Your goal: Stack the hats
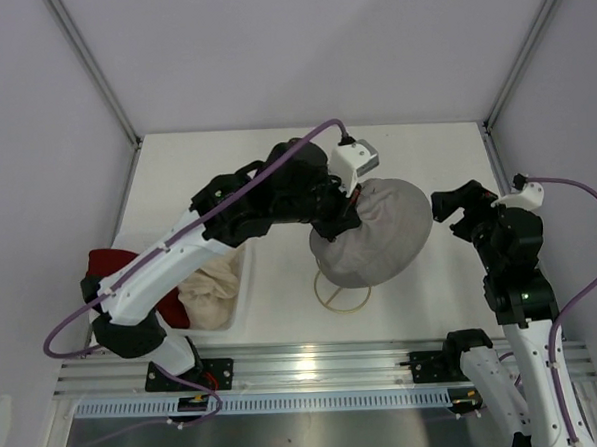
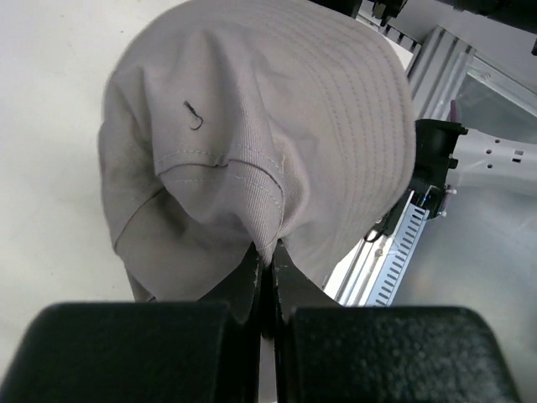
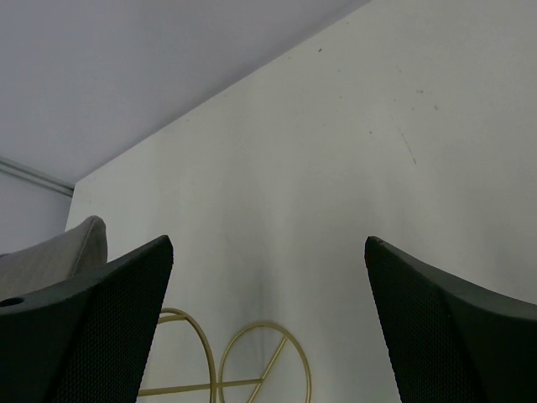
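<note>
A grey-beige hat (image 1: 384,234) hangs above the table's middle, over a gold wire stand (image 1: 342,293). My left gripper (image 1: 350,213) is shut on a fold of its cloth. In the left wrist view the hat (image 2: 252,126) fills the middle of the frame and the pinched fold sits between the closed left gripper (image 2: 270,256) fingers. A dark red hat (image 1: 110,263) and a cream-white hat (image 1: 210,286) lie in the tray at the left, partly hidden by the left arm. My right gripper (image 1: 456,215) stands open and empty, right of the held hat. The right wrist view shows the right gripper (image 3: 268,252) above the stand (image 3: 260,361), with the hat's edge (image 3: 50,256) at the far left.
A shallow clear plastic tray (image 1: 243,276) sits at the left front of the white table. An aluminium rail (image 1: 316,368) runs along the near edge. Walls and frame posts close in the back and both sides.
</note>
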{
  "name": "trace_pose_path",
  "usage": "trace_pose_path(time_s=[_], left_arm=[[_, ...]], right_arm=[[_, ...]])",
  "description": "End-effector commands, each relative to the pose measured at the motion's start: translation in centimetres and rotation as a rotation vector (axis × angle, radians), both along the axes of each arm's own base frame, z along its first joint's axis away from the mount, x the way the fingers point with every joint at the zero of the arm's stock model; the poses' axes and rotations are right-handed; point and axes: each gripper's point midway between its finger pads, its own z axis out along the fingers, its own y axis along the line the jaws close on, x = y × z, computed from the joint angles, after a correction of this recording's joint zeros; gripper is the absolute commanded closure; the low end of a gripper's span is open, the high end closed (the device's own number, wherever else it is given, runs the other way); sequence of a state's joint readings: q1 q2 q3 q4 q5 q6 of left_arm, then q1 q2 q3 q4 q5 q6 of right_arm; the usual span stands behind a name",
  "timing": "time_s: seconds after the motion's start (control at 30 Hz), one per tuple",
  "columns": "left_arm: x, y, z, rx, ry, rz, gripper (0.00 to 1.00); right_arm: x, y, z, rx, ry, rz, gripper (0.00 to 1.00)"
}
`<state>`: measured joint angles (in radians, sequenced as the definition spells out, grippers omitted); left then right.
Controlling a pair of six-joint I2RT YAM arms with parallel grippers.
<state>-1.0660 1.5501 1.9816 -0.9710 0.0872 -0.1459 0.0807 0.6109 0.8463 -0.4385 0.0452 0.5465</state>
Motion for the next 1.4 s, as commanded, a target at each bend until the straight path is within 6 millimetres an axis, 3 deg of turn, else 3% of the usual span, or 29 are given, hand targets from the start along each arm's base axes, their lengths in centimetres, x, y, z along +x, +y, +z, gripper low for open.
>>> trace_pose_path(time_s=[0.0, 0.2, 0.27, 0.47, 0.6, 0.8, 0.9, 0.93, 0.97, 1.03, 1.13, 1.17, 1.23, 1.27, 1.3, 1.33, 1.37], left_arm=[[-0.1, -1.7, -0.3, 0.039, -0.033, -0.052, 0.99], [0.8, -2.6, -3.9, 0.174, -0.020, -0.015, 0.99], [1.5, -2.0, -4.7, 0.220, -0.044, 0.033, 0.99], [1.0, -2.2, -7.9, 0.277, 0.008, 0.027, 0.99], [0.1, -2.9, -8.4, 0.271, 0.018, 0.005, 0.98], [-0.8, -3.8, -6.9, 0.218, -0.001, -0.009, 0.66], [-0.8, -3.4, -4.9, 0.150, -0.015, 0.022, 0.42], [-0.8, -3.4, -4.1, 0.122, -0.024, 0.032, 0.26], [-0.6, -3.1, -3.3, 0.096, -0.034, 0.052, 0.18], [-0.3, -1.6, -2.0, 0.051, -0.047, 0.121, 0.04], [0.5, 1.3, -0.5, -0.028, -0.041, 0.243, 0.01], [1.4, 2.3, -1.0, -0.052, -0.012, 0.312, 0.01], [2.1, 5.9, -0.2, -0.122, -0.011, 0.427, 0.01], [3.4, 7.8, -1.5, -0.149, 0.038, 0.536, 0.01], [3.1, 10.4, -1.6, -0.198, 0.054, 0.591, 0.01], [3.4, 12.0, -3.6, -0.197, 0.084, 0.647, 0.01], [3.7, 13.5, -3.6, -0.265, 0.130, 0.726, 0.02]], right_arm=[[-1.1, -1.3, 1.9, 0.012, -0.034, -0.074, 0.01], [-2.1, -3.2, 1.3, 0.016, 0.018, -0.184, 0.01], [-2.2, -3.9, 1.3, -0.007, 0.023, -0.220, 0.01], [-2.1, -3.3, 0.7, -0.015, 0.024, -0.181, 0.00], [-1.9, -2.6, 0.1, -0.012, 0.018, -0.141, 0.01], [-1.6, 0.1, -0.7, 0.023, 0.005, 0.007, 0.01], [-1.6, 1.2, -1.2, 0.035, 0.008, 0.072, 0.01], [-1.6, 1.5, -1.4, 0.039, 0.015, 0.085, 0.01], [-1.5, 1.6, -1.6, 0.042, 0.024, 0.093, 0.01], [-1.5, 2.1, -1.7, 0.048, 0.027, 0.119, 0.01], [-1.4, 3.1, -1.8, 0.061, 0.021, 0.173, 0.00], [-1.3, 3.3, -1.8, 0.060, 0.017, 0.187, 0.00], [-1.4, 4.1, -1.9, 0.064, 0.013, 0.235, 0.01], [-1.3, 4.3, -1.6, 0.062, -0.004, 0.253, 0.01], [-1.5, 5.0, -1.7, 0.063, -0.008, 0.292, 0.01], [-1.5, 5.2, -1.6, 0.065, -0.014, 0.311, 0.01], [-1.6, 5.7, -1.4, 0.067, -0.026, 0.337, 0.00]])
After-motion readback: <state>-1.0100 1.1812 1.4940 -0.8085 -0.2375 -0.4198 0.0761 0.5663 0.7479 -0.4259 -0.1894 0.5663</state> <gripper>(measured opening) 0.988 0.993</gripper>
